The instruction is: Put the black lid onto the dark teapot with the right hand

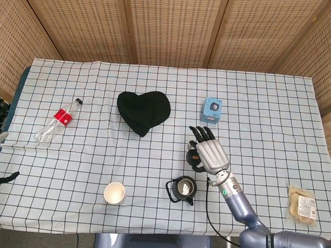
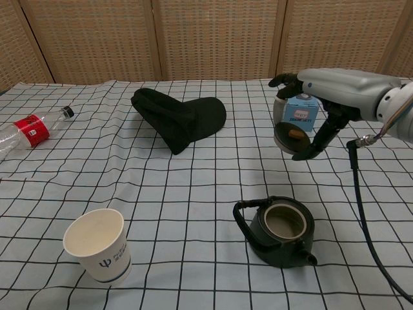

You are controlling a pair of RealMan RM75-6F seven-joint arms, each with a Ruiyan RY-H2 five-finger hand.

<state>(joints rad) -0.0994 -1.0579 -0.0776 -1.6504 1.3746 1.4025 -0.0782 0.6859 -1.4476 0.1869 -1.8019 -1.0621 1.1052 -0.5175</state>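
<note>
The dark teapot (image 1: 183,189) (image 2: 279,231) stands open-topped near the table's front edge, handle to its left. My right hand (image 1: 208,151) (image 2: 314,106) hovers in the air above and slightly behind it, holding the black lid (image 2: 288,137) (image 1: 191,156) between its thumb and fingers. The lid is tilted, its top with a brown knob facing the chest camera. The lid is well above the teapot's mouth and apart from it. My left hand shows only at the far left edge of the head view.
A black cap (image 1: 143,110) (image 2: 182,116) lies at centre back. A small blue box (image 1: 211,110) (image 2: 301,108) sits behind my right hand. A paper cup (image 1: 114,193) (image 2: 96,243) stands front left, a plastic bottle (image 1: 58,120) (image 2: 31,128) far left, a snack packet (image 1: 301,203) at the right edge.
</note>
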